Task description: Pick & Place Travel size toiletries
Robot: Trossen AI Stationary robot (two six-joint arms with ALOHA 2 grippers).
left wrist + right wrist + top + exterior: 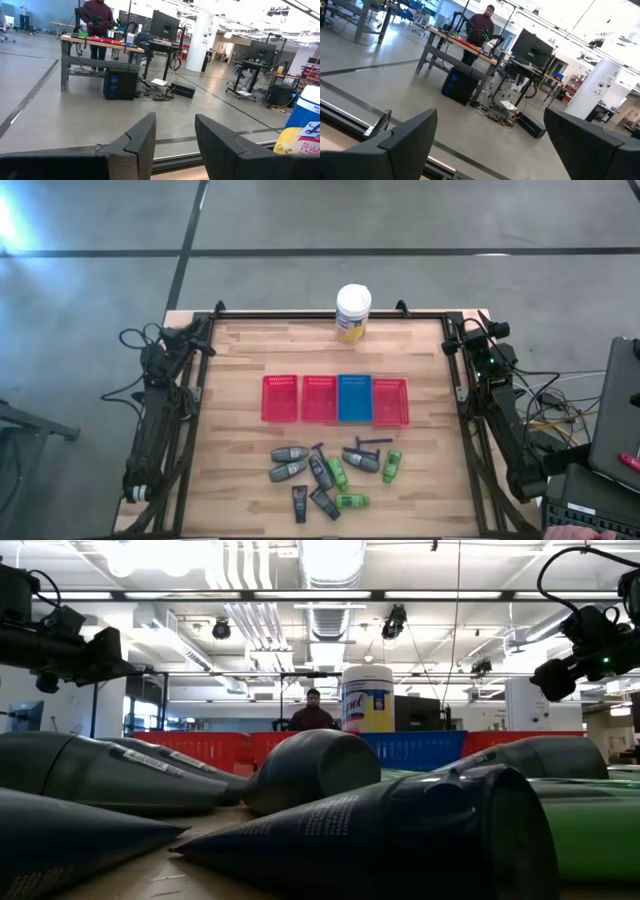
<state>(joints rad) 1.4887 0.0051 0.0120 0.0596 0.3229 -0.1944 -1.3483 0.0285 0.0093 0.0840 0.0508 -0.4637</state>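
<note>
The travel size toiletries lie in a loose cluster near the table's near edge. There are grey oval bottles (288, 454) (361, 459), green bottles (392, 466) (352, 501), short black tubes (299, 503) (324, 502) and a thin dark T-shaped stick (370, 443), all flat on the wood. In the low view a dark tube (400, 830) and a green bottle (590, 830) fill the foreground. My left gripper (175, 145) waits open at the far left corner (208, 330). My right gripper (490, 140) waits wide open at the far right corner (452, 340). Both are far from the items.
A row of slotted trays, two red (280, 398) (319, 398), one blue (354, 398) and one red (390, 400), sits mid-table, just beyond the cluster. A white-lidded, yellow-labelled jar (353, 313) stands at the far edge. A person (313, 712) stands in the room beyond the table.
</note>
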